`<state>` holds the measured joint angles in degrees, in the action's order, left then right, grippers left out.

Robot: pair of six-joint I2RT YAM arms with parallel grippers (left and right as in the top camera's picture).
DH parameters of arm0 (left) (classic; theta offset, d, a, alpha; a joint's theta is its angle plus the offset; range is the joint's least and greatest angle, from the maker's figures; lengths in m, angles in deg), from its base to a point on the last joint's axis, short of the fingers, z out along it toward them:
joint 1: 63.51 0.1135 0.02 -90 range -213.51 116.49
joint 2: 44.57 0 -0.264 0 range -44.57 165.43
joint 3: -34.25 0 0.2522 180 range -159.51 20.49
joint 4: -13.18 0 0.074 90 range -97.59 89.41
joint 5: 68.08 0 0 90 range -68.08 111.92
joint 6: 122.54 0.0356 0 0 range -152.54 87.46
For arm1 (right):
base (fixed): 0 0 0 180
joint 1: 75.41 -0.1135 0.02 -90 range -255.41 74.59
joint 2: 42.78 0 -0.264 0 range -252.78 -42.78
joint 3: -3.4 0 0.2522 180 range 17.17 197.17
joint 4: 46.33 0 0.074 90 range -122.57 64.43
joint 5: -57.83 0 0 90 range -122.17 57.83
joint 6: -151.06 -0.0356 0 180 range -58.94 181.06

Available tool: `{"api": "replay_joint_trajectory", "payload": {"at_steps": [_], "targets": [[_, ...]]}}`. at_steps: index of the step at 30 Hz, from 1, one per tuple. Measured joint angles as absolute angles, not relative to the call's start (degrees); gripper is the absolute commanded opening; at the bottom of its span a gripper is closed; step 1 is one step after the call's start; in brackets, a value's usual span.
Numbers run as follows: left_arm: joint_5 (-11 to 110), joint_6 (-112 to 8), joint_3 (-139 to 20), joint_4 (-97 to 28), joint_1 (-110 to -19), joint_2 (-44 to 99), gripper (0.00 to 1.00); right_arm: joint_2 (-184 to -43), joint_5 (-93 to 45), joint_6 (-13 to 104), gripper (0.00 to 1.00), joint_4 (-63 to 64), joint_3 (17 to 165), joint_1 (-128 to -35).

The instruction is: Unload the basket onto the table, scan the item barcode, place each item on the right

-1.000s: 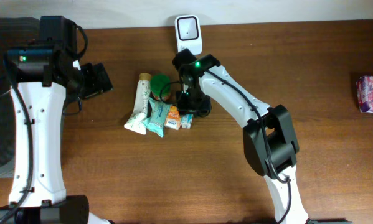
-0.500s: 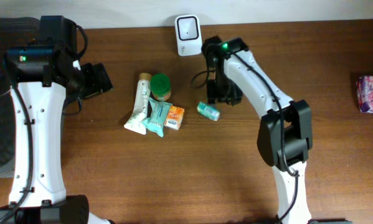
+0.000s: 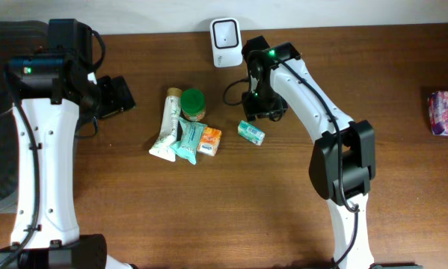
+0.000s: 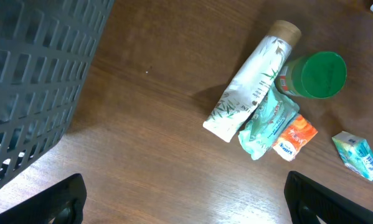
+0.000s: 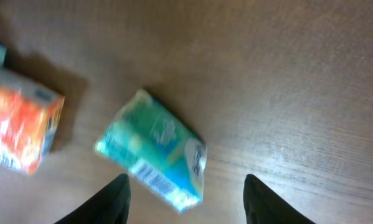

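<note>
Far left, next to the grey basket point(image 4: 37, 81): left gripper point(image 3: 115, 96) wide open, empty, idle. Mid-counter point(image 3: 209, 209) is the pile: tube point(image 3: 167, 123), green-lid jar point(image 3: 193, 104), teal pouch point(image 3: 186, 140), orange box point(image 3: 209, 140). Scanner point(image 3: 226, 32) sits at the back edge. Small teal box point(image 3: 250, 132) lies alone, just right of the pile. Right gripper point(image 5: 185, 180) hangs over it, jaws apart, gripping nothing. My read: pick step, box not yet grasped. Next: descend, straddle, close, lift, turn the barcode face to the scanner. Wrist view is blurred, but the barcode shows on the face toward the jaws.
</note>
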<state>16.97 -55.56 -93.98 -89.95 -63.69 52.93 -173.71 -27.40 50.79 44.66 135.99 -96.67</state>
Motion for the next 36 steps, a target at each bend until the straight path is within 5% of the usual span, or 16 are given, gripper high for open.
{"api": "replay_joint_trajectory", "payload": {"at_steps": [9, 15, 36], "targets": [[16.94, -55.56, -93.96, -89.95, -63.69, 52.93, 0.99, -173.65, -26.39, 66.20, 0.50, 52.38, 140.10, -102.83], [16.94, -55.56, -93.96, -89.95, -63.69, 52.93, 0.99, -173.65, -35.70, 64.24, 0.50, 52.09, 139.73, -108.43], [16.94, -55.58, -93.96, -89.95, -63.69, 52.93, 0.99, -173.67, -42.83, 60.00, 0.56, 45.60, 132.41, -103.81]]}}
